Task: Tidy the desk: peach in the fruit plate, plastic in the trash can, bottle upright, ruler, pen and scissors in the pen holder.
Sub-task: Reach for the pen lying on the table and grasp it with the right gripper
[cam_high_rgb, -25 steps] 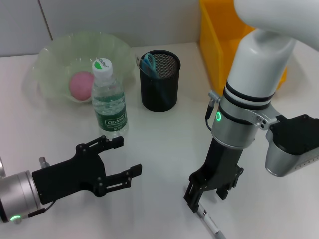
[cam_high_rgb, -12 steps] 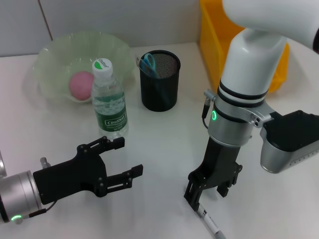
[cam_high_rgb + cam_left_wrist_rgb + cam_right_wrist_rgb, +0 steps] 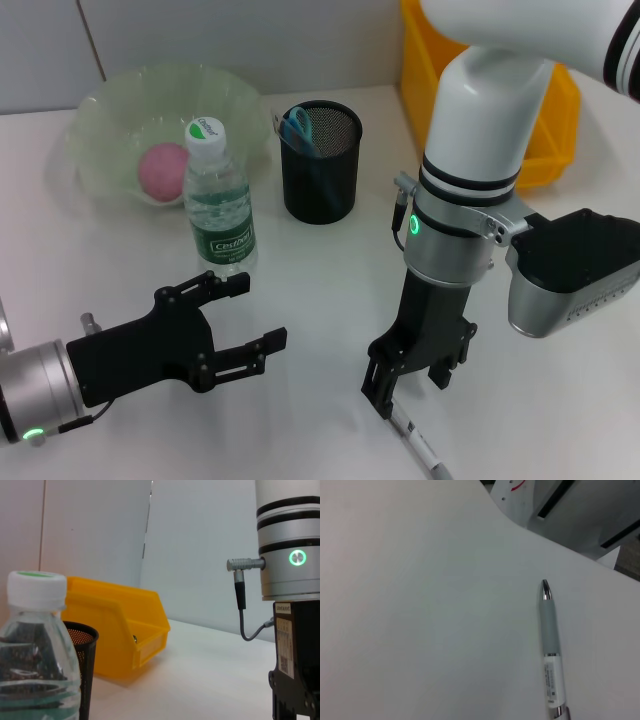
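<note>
**Pen pickup: right gripper over the pen, no grasp yet**

My right gripper (image 3: 405,378) is at 5 o'clock on the desk (image 3: 320,290), pointing down at the pen (image 3: 418,446). The pen's upper end sits right at my fingertips and the rest trails toward the near edge. The fingers aren't pinching the pen, just parked above it.

My left gripper (image 3: 235,325) is at 7 o'clock, fingers spread, holding nothing, just below the bottle (image 3: 218,200).

Done already, as things lie: bottle upright, peach (image 3: 162,170) in the fruit plate (image 3: 235,100), scissors (image 3: 297,128) in the pen holder (image 3: 322,162) at 12 o'clock. No ruler or plastic visible.

Risks:
- My open fingers are at the pen's very end. An end grasp lets it pivot or slip on lift.
- A drooping pen could catch the holder rim at the drop.
- A low carry toward 12 o'clock could clip the holder.

Views:
- Right wrist view shows the pen's grey grip and metal tip flat on the desk. My fingers aren't in it.
- Left wrist view shows the yellow bin (image 3: 117,630) behind the holder and my right arm's green LED (image 3: 297,558), but no pen.
</note>
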Controlling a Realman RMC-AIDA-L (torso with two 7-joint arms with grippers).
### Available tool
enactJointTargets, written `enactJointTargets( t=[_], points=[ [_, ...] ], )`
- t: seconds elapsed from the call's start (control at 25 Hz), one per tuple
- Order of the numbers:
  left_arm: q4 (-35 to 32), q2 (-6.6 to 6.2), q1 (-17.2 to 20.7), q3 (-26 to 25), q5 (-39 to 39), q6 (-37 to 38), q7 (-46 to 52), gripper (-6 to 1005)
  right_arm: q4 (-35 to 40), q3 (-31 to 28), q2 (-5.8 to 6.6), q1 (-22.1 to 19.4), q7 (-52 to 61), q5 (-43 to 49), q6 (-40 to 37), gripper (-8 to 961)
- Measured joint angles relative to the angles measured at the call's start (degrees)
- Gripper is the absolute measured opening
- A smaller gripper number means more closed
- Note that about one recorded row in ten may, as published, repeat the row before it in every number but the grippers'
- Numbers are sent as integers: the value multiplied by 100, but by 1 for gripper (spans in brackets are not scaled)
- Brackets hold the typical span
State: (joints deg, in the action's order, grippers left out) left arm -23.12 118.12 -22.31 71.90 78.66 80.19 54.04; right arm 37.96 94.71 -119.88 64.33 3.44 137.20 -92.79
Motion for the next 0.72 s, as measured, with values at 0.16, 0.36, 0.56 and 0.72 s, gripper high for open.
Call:
enactJointTargets(
  t=[0.16,0.36,0.56,0.72],
  points=[
    [1,1,-31,15,0,-20,2,831,-13,129,0,28,-3,-46,7,755],
    [17,16,-35,29,-1,-31,9,831,-31,225,0,79,-3,-94,7,755],
    [17,18,-41,37,-1,-36,10,831,-190,276,0,209,-28,-150,64,755],
    [17,18,-41,37,-1,-36,10,831,-256,277,0,274,-35,-157,100,755]
  ],
)
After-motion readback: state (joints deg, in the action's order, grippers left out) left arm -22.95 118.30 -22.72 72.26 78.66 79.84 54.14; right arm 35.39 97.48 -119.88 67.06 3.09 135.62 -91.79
